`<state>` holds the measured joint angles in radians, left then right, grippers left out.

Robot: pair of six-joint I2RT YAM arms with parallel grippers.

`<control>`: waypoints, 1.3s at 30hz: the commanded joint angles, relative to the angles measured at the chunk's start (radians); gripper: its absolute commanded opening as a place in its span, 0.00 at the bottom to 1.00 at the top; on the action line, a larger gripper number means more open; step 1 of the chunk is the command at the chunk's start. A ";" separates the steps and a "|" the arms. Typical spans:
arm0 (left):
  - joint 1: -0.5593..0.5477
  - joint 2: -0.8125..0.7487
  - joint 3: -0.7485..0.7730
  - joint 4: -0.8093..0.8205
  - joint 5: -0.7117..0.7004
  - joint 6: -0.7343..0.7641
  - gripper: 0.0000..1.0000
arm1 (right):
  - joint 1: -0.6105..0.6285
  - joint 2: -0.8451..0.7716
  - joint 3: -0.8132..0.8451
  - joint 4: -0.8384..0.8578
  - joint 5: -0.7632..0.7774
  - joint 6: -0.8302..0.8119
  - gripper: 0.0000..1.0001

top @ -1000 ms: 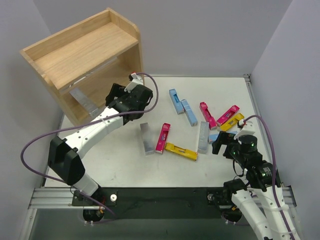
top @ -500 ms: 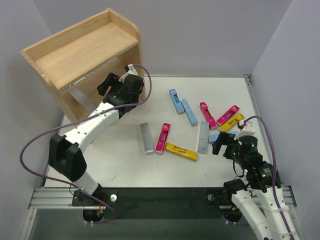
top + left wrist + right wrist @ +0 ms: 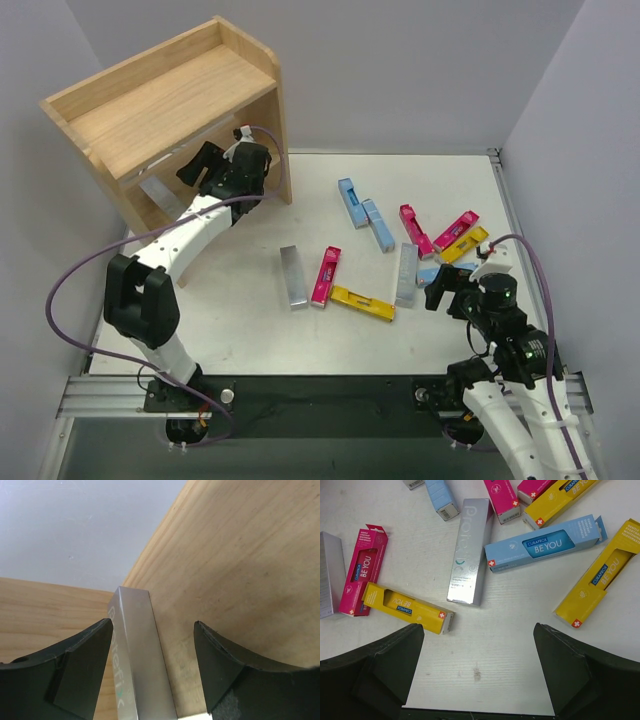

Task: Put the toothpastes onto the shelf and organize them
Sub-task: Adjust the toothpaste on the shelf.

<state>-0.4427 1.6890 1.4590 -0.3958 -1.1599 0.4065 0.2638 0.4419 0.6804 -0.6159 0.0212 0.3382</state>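
Across the white worktop (image 3: pixel 240 330) toothpastes (image 3: pixel 361 302) lie scattered. Inside the shelf (image 3: pixel 170 105) our left pincer (image 3: pixel 152 624) straddles a silver carton (image 3: pixel 142 655), jaws spread, probably to square it. Our right pincer (image 3: pixel 479 627) hangs spread.

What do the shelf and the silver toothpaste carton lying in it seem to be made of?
The shelf looks like light wood or wood veneer with a matt finish: grain lines run along its boards. The silver toothpaste carton looks like thin cardboard with a metallic, slightly glossy coating: it has sharp folded edges and a soft sheen.
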 commanded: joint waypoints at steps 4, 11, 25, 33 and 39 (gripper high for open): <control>0.027 0.029 -0.043 0.083 -0.072 0.114 0.76 | 0.009 -0.022 -0.016 0.024 -0.003 -0.007 1.00; 0.053 -0.023 -0.159 0.106 -0.095 0.149 0.68 | 0.009 -0.031 -0.018 0.022 0.000 -0.008 1.00; 0.140 -0.138 -0.316 0.143 -0.031 0.199 0.52 | 0.011 -0.026 -0.016 0.025 -0.003 -0.008 1.00; 0.170 -0.201 -0.413 0.288 0.038 0.328 0.52 | 0.011 -0.020 -0.015 0.025 -0.006 -0.008 1.00; 0.185 -0.235 -0.448 0.348 0.066 0.417 0.52 | 0.011 -0.020 -0.016 0.025 -0.006 -0.007 1.00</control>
<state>-0.2813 1.4654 1.0580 -0.0498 -1.1439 0.7620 0.2691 0.4160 0.6701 -0.6094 0.0181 0.3382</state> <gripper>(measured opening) 0.514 0.999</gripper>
